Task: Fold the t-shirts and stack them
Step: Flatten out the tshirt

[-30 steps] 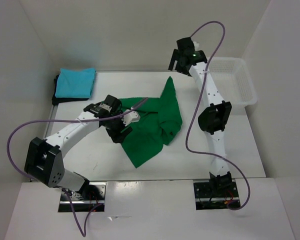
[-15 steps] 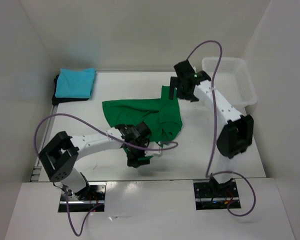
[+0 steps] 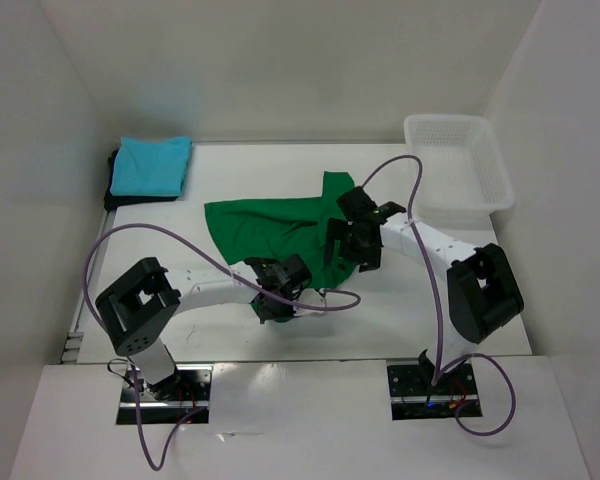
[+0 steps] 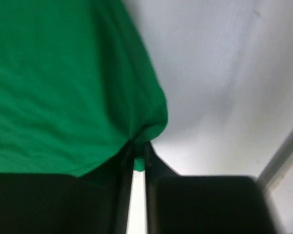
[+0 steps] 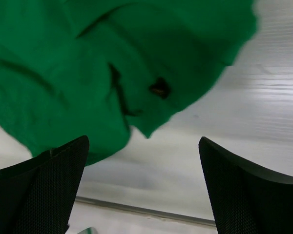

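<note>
Green shirt [image 3: 270, 228] lies loosely spread and rumpled across the middle of the white table [image 3: 430, 300], seen from above; the left pincer [image 3: 277, 300] sits low at the shirt's near edge, its jaws pressed together on a small bunch of the green hem; in the left wrist view the cloth fans up and to the left from that pinch, with bare table to the right.

The right pincer [image 3: 345, 245] is over the shirt's right end, jaws spread wide with nothing gripped between them; in the right wrist view the two dark fingers frame the lower corners, the creased green cloth fills the upper part beyond them, and bare table shows below and to the right; whether the fingers touch the cloth cannot be told.

A blue shirt [image 3: 152, 165], folded, rests on a black shirt [image 3: 113, 190] at the table's far left corner, well apart from both pincers; a white mesh basket [image 3: 458, 203] stands at the far right.
</note>
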`<state>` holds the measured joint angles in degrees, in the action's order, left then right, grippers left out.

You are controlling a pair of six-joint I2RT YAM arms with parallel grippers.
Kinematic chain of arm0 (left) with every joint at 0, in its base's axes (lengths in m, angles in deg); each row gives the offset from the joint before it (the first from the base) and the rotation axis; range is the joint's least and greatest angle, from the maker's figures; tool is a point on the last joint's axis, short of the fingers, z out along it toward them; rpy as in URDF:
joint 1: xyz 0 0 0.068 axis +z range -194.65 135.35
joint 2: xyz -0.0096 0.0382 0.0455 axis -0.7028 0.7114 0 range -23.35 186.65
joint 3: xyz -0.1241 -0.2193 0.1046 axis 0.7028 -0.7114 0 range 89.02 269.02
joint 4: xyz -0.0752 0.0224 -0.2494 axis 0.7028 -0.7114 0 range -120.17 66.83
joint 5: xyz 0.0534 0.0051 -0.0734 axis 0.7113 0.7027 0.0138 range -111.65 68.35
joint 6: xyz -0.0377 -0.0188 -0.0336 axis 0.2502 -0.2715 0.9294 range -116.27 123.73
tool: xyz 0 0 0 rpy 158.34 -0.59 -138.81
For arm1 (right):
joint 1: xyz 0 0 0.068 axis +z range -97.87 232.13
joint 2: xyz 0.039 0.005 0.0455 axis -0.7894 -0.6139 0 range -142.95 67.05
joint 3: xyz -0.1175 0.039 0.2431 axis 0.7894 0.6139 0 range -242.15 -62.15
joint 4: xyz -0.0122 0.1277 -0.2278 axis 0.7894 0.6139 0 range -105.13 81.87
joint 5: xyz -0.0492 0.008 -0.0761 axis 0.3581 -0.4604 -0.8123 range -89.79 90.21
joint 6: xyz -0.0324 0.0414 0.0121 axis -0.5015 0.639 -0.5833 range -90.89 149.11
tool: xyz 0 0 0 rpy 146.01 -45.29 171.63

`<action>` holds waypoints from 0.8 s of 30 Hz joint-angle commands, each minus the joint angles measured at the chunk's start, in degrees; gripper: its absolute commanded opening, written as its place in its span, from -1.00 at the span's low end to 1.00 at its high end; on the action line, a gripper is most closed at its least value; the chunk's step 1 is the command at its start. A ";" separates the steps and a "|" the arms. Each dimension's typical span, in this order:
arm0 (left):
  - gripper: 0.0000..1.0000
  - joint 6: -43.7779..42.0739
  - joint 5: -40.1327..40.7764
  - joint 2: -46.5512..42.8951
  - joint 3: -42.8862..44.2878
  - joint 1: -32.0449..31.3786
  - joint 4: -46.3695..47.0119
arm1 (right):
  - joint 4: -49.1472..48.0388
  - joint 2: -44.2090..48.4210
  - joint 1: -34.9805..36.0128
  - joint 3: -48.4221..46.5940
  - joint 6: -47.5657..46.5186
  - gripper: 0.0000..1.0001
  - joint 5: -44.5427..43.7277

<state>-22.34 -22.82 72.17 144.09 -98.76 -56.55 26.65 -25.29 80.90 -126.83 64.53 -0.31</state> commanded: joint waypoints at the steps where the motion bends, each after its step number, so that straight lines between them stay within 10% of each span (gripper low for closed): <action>1: -0.82 0.48 4.77 4.32 -1.98 0.41 3.06 | -7.85 -0.65 2.33 0.88 3.69 0.94 4.90; 5: -1.00 -0.29 3.55 0.90 -1.98 1.02 -0.87 | -9.79 -6.00 2.87 1.40 4.22 0.72 5.70; 6: -1.00 -1.00 2.50 -0.07 -1.98 1.72 -2.28 | -9.18 -8.71 2.87 0.71 4.22 0.46 4.74; 7: -1.00 -1.79 1.36 -2.43 -1.98 2.33 -3.78 | -8.39 -9.78 2.17 0.70 4.22 -0.25 3.25; 10: -1.00 -5.74 -0.24 -9.44 -3.29 4.97 -9.14 | -6.63 -8.84 -0.29 3.06 5.27 -1.00 1.31; 20: -0.94 -14.44 -8.74 -23.28 1.08 6.21 -29.79 | 3.82 17.53 -14.18 11.17 13.79 -1.00 -2.54; 22: -0.54 -15.41 -10.60 -22.76 3.62 6.21 -33.55 | 8.64 22.43 -15.14 10.46 15.82 -1.00 -4.75; 24: 0.10 -16.73 -13.67 -22.14 5.65 6.21 -36.56 | 10.51 25.78 -15.85 8.63 15.82 -0.21 -6.95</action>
<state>-35.98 -29.14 49.25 146.08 -92.81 -83.87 29.43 -4.04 65.91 -114.85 77.54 -2.14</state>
